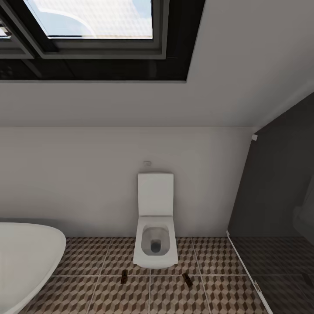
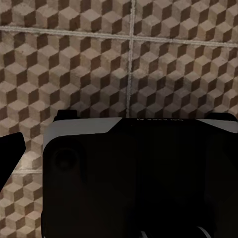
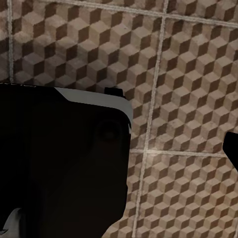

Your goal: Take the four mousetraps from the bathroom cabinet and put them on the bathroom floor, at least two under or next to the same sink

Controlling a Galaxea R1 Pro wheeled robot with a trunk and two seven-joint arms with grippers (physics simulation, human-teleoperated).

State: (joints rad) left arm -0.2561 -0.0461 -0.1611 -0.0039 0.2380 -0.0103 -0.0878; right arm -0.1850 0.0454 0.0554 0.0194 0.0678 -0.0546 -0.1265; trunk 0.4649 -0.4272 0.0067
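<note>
Two mousetraps lie on the bathroom floor [image 1: 104, 292] just in front of the white toilet [image 1: 155, 235]. One small brown mousetrap [image 1: 124, 275] is by its left front corner, the other mousetrap [image 1: 187, 279] by its right front corner, slightly turned. The cabinet and the bathroom sink are out of view. The left wrist view looks down on the cube-pattern tiles [image 2: 99, 64] and a large dark body with a pale edge [image 2: 139, 173]. In the right wrist view the same tiles [image 3: 188, 99] and dark body [image 3: 59, 158] appear. In each wrist view a dark gripper finger shows against the tiles at the edge.
A white oval bathtub [image 1: 26, 257] fills the near left. A dark glass partition [image 1: 270, 209] with a floor rail closes off the right side. A white wall stands behind the toilet, and a black-framed window [image 1: 91, 22] sits in the sloped ceiling.
</note>
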